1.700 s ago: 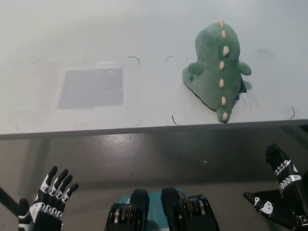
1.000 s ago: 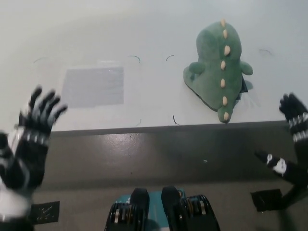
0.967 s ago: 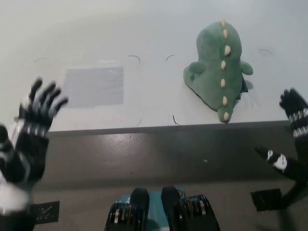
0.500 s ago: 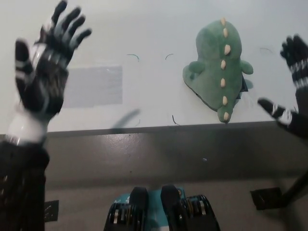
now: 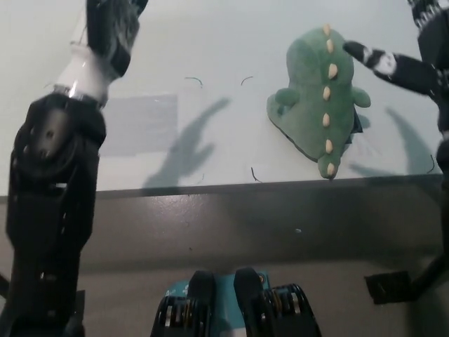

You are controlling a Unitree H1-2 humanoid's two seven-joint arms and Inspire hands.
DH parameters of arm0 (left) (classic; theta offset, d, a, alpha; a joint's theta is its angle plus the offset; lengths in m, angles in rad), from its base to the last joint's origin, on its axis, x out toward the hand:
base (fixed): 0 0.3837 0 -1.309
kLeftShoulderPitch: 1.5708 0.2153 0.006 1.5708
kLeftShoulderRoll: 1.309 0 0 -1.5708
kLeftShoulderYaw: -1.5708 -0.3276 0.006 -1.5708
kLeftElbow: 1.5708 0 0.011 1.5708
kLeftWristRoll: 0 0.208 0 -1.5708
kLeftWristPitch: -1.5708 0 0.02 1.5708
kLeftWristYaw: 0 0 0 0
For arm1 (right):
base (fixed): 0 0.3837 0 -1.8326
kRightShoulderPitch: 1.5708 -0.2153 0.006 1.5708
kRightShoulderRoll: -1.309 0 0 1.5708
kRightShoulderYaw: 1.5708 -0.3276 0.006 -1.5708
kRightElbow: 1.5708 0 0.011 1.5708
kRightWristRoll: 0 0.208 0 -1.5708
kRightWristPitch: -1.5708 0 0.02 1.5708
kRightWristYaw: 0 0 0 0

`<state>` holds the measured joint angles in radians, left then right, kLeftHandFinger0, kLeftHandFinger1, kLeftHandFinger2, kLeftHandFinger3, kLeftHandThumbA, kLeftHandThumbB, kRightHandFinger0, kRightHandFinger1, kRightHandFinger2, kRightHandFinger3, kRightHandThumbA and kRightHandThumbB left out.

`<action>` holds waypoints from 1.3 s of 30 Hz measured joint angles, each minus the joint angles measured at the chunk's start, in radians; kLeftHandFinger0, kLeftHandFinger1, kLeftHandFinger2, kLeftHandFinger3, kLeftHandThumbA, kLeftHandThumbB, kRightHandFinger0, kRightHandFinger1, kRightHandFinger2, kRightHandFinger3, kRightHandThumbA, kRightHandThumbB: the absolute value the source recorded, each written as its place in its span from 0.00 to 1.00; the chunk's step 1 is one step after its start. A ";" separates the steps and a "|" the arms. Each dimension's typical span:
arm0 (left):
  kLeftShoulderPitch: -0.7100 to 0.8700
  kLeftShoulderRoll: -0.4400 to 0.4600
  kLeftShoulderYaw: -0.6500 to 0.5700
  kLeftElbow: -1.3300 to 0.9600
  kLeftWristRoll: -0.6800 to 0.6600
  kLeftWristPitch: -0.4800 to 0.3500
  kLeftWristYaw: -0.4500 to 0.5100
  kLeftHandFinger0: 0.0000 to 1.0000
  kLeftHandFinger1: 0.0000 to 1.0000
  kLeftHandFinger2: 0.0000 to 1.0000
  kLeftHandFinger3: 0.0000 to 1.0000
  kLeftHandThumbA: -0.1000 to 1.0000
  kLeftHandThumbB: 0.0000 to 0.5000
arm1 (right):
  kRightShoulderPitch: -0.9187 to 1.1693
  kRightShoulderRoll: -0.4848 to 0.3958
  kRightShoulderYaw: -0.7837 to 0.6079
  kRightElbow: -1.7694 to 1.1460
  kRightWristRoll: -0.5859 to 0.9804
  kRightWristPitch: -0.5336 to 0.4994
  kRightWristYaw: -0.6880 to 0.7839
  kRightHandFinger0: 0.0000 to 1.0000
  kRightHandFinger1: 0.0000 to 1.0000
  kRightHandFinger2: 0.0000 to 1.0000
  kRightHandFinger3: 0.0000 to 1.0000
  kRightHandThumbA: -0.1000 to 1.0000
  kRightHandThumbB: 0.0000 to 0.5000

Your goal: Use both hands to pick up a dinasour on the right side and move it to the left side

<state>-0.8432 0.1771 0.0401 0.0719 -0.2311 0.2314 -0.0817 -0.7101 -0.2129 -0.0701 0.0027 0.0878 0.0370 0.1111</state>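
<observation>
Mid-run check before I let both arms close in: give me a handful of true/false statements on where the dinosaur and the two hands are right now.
1. The green plush dinosaur lies on the right part of the white table. True.
2. The dinosaur is lifted off the table. False: it rests on the tabletop, its tail near the front edge.
3. The right hand is at the picture's upper right, one finger reaching toward the dinosaur's head end. True.
4. The left hand is clamped on the dinosaur. False: it is over the table's far left, well apart from the toy and partly cut off by the top edge.
5. The grey rectangular patch lies under the dinosaur. False: it lies to the left, uncovered.
</observation>
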 measured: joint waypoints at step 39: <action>-0.212 -0.100 -0.121 0.801 0.133 -0.067 -0.055 1.00 1.00 1.00 1.00 1.00 1.00 | -0.196 0.065 -0.021 0.741 -0.053 -0.096 -0.089 1.00 1.00 1.00 1.00 1.00 0.46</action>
<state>-1.0549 0.0775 -0.0808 0.8729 -0.0979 0.1642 -0.1366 -0.9058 -0.1476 -0.0913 0.7434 0.0349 -0.0585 0.0224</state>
